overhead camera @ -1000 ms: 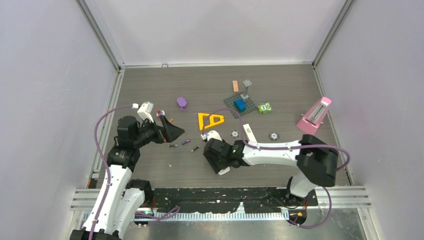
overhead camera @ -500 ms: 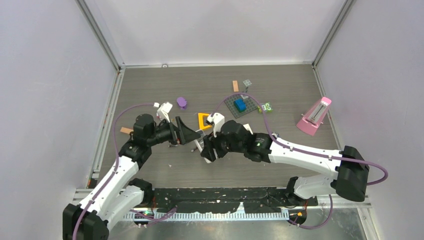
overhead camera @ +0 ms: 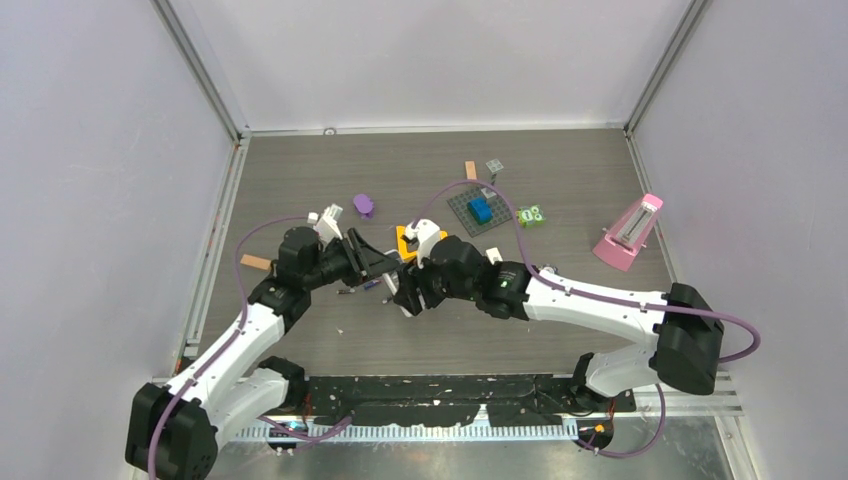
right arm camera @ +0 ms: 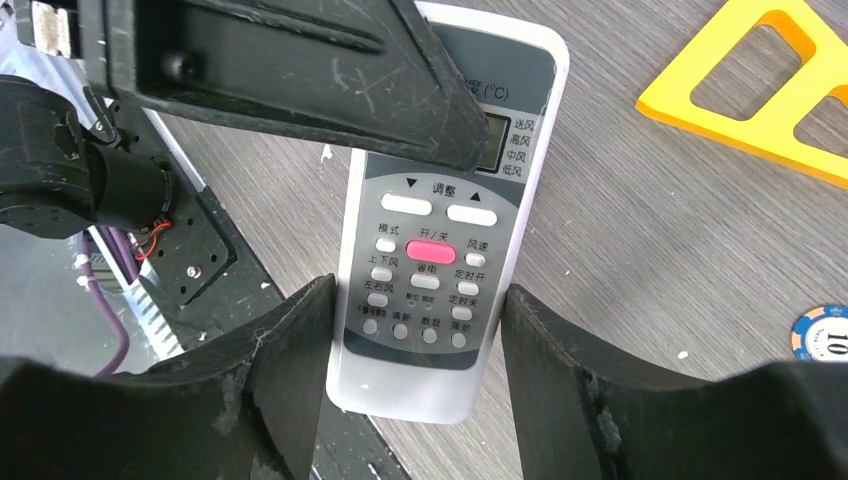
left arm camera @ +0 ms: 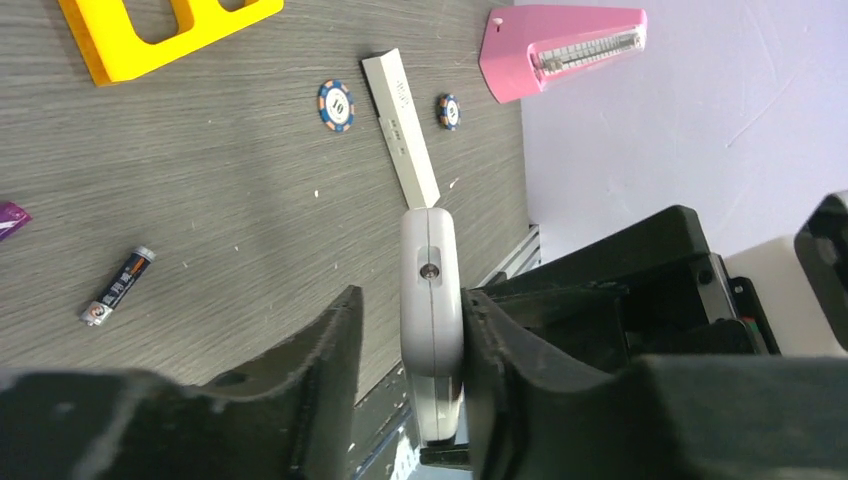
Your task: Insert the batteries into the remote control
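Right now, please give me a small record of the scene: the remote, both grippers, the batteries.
remote: off the table, buttons facing the right wrist camera
right gripper: shut on the remote's long sides
left gripper: jaws around the remote's thickness, a gap on one side
batteries: two in view, lying on the table, not loaded

"10" on the poker chip (left arm camera: 336, 105); "(°c)" on the remote control (right arm camera: 440, 392)

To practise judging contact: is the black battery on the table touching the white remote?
Apart. The left wrist view shows bare table between the battery and the remote.
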{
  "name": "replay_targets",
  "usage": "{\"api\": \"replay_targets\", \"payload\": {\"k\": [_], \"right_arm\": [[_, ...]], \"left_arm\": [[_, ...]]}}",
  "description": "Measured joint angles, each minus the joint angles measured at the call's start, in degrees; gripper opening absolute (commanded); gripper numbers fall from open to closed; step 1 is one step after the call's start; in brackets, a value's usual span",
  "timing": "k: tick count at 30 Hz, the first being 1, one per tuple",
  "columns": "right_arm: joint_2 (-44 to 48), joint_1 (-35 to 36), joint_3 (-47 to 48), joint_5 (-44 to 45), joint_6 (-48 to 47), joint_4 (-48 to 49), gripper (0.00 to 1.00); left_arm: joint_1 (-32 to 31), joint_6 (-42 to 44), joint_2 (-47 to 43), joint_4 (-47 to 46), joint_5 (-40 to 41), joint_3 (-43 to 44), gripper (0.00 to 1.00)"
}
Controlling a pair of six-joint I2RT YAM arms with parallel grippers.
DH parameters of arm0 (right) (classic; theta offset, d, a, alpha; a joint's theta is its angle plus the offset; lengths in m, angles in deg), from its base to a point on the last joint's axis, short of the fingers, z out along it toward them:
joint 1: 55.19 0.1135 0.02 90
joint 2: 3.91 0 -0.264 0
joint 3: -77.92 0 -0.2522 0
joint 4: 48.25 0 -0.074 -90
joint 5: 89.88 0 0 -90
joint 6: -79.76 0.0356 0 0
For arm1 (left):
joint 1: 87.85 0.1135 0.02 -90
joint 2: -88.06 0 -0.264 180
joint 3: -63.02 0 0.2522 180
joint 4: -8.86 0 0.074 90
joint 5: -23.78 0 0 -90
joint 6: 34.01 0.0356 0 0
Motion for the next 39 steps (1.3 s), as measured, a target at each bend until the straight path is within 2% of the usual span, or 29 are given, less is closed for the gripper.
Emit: {"api": "replay_targets", "payload": {"k": [1, 3, 5, 6, 9, 11, 13, 22, 25, 28, 32, 39], "right_arm": [[-0.3, 0.1, 0.1, 0.5, -0.1, 0.0, 0.45], [-0.9, 0.4, 0.4, 1.2, -0.3, 0.0, 0.48], [-1.3, 0.5, 0.6, 1.7, -0.3, 0.1, 0.57], [-1.5, 0.5, 0.6, 2.1, -0.3, 0.2, 0.60], [-1.7, 0.7, 0.6, 2.5, -0.4, 0.2, 0.81], [-1.7, 1.3, 0.7, 3.6, -0.9, 0.5, 0.90], [-1.4, 2.0, 0.8, 5.3, -2.4, 1.0, 0.93], [0.9, 10.5, 0.5, 16.3, -13.5, 5.6, 0.90], [0.9, 14.5, -0.8, 20.9, -19.0, 9.2, 0.85], [0.2, 17.4, -1.6, 25.4, -23.0, 12.2, 0.76], [-3.2, 18.5, -1.6, 30.9, -26.5, 15.7, 0.71], [-9.2, 20.3, -1.6, 36.1, -30.3, 19.3, 0.69]], "left_arm": [[-0.1, -0.4, 0.3, 0.0, 0.3, 0.0, 0.31], [-0.1, -1.2, 0.5, 0.1, 1.1, 0.0, 0.16], [-0.1, -2.4, 0.6, 0.0, 1.4, 0.0, 0.02], [-0.1, -2.8, 0.6, 0.0, 1.7, 0.0, 0.00], [-0.2, -3.4, 0.6, 0.9, 2.4, 0.1, 0.00], [-0.3, -3.3, 0.8, 4.0, 4.0, 0.8, 0.00], [-0.3, -3.3, 1.1, 9.4, 6.6, 2.5, 0.00], [-0.3, -5.2, 2.4, 30.3, 17.1, 14.9, 0.00], [-0.3, -6.3, 4.7, 37.2, 19.1, 19.7, 0.00], [-0.3, -7.4, 7.3, 43.6, 20.3, 23.6, 0.00], [-0.3, -9.1, 8.3, 49.1, 20.8, 25.0, 0.00], [-0.3, -12.2, 6.1, 52.7, 23.4, 25.0, 0.00]]}}
